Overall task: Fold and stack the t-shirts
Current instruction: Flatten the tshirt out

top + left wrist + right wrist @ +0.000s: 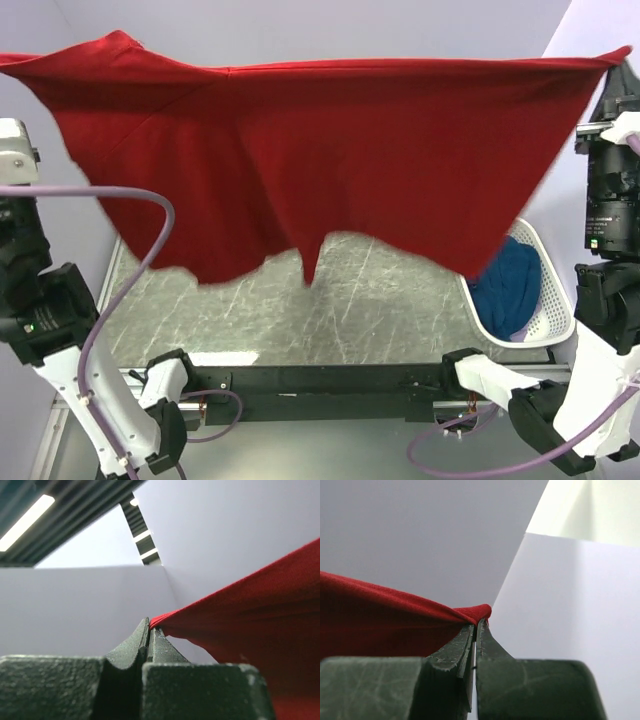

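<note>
The dark red t-shirt point(330, 160) hangs spread wide in the air, well above the table point(380, 310), drawn taut along its top edge from the left border of the overhead view to the right. Its lower edge sags in uneven folds and touches nothing. The left end effector point(151, 630) is pressed together on one pinched corner of the cloth, and the right end effector point(477, 630) is pressed together on the opposite corner, with a small bunch of red fabric poking past its tips. From above, the stretched shirt hides the far part of the table and much of the pale lilac wall point(300, 30), and its right flap hangs in front of the top of the white mesh basket point(545, 300). The basket sits at the table's right side and holds a bundled blue garment point(510, 285). Both arms are raised high and set far apart, the left arm point(40, 300) climbing the left edge and the right arm point(610, 220) the right edge. A lilac cable point(140, 260) loops off the left arm, above the black rail point(330, 380) at the near edge.
</note>
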`<action>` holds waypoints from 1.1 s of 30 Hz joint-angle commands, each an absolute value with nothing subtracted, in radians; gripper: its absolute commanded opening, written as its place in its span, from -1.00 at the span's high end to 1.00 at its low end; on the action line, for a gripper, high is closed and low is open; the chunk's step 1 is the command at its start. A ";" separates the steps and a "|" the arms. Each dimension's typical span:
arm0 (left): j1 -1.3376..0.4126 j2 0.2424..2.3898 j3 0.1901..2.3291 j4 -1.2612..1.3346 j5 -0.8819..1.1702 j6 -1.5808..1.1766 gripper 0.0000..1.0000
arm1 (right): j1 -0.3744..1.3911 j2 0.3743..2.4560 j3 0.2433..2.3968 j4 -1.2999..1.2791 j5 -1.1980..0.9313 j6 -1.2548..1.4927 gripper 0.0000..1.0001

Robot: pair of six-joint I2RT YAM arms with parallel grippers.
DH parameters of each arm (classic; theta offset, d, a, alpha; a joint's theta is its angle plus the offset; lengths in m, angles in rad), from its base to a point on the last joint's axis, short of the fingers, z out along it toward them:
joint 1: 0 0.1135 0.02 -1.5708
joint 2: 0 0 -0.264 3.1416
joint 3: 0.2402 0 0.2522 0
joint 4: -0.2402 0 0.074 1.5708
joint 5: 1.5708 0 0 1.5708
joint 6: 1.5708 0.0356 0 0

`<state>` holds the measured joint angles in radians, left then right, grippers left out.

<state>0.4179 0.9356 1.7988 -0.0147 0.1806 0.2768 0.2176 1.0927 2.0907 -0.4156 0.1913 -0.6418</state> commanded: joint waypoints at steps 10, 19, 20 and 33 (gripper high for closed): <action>0.445 1.014 1.565 -0.304 0.238 0.512 0.99 | 0.196 1.259 1.864 -0.252 0.203 -0.785 1.00; 0.338 1.205 1.272 -0.322 0.221 0.542 0.99 | 0.261 1.515 1.556 -0.132 0.137 -0.847 1.00; 0.312 1.239 1.256 -0.319 0.210 0.538 0.99 | 0.270 1.557 1.555 -0.115 0.138 -0.850 1.00; 0.261 2.011 1.771 -0.273 0.003 0.287 0.99 | 0.284 2.242 2.052 -0.023 0.265 -0.942 1.00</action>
<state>0.2745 1.9778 1.6039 -0.3218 0.1036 0.3420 0.2882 2.2318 1.9236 -0.1299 0.1761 -0.8932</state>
